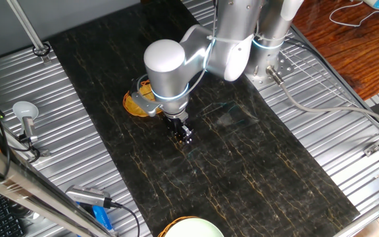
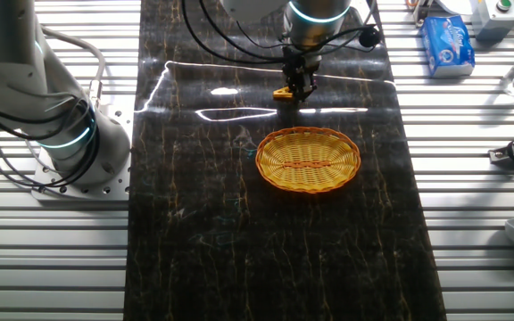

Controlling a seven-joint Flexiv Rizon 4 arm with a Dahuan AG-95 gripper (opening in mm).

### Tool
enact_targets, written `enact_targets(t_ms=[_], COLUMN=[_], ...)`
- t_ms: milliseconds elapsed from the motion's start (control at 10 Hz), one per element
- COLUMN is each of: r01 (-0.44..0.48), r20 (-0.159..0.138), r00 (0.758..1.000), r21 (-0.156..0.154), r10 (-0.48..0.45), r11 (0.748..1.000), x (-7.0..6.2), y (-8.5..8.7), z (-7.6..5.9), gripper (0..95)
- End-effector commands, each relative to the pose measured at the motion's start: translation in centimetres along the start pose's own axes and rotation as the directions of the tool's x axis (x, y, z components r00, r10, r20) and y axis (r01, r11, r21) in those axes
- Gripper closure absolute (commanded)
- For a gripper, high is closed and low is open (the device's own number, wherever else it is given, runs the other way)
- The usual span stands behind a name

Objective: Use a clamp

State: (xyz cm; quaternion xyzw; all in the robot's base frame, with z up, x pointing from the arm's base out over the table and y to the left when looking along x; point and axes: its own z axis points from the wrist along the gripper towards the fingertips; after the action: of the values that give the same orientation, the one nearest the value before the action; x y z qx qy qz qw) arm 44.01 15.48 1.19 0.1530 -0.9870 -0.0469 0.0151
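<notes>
Right now my gripper (image 2: 298, 87) hangs low over the dark mat (image 2: 266, 267), fingers pointing down, and the clamp (image 2: 283, 93) sits right at my fingertips, showing just at their nine o'clock side in the other fixed view. It is so small that I cannot make out which way its V of prongs runs, nor whether I am touching it or only beside it. In the one fixed view my own wrist and fingers (image 1: 184, 133) cover it completely. My fingers look drawn close together, yet whether they are closed on the clip or merely nearly closed above it I cannot tell.

The woven basket (image 2: 308, 160) lies at about six o'clock from my gripper in the other fixed view, near but clearly apart, with bare mat between. Nothing stands between me and the clamp. I judge the next move hinges on that small sideways offset: my fingers must straddle the prongs squarely, or the clip will skid away on the smooth mat.
</notes>
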Motion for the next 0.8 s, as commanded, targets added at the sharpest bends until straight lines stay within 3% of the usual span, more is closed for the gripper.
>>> enact_targets(t_ms=[100,400,500,800], r01=[0.002,-0.001,-0.003,-0.004], r20=[0.010,0.003,0.006,0.011], r00=[1.000,1.000,1.000,1.000], r21=[0.005,0.015,0.015,0.020], r10=[-0.002,0.001,0.003,0.004], r11=[1.000,1.000,1.000,1.000], x=[-0.08,-0.08,-0.07,-0.09], y=[-0.08,-0.05,-0.03,-0.01], z=[0.51,0.43,0.33,0.48], gripper=[57.0,57.0,95.0,95.0])
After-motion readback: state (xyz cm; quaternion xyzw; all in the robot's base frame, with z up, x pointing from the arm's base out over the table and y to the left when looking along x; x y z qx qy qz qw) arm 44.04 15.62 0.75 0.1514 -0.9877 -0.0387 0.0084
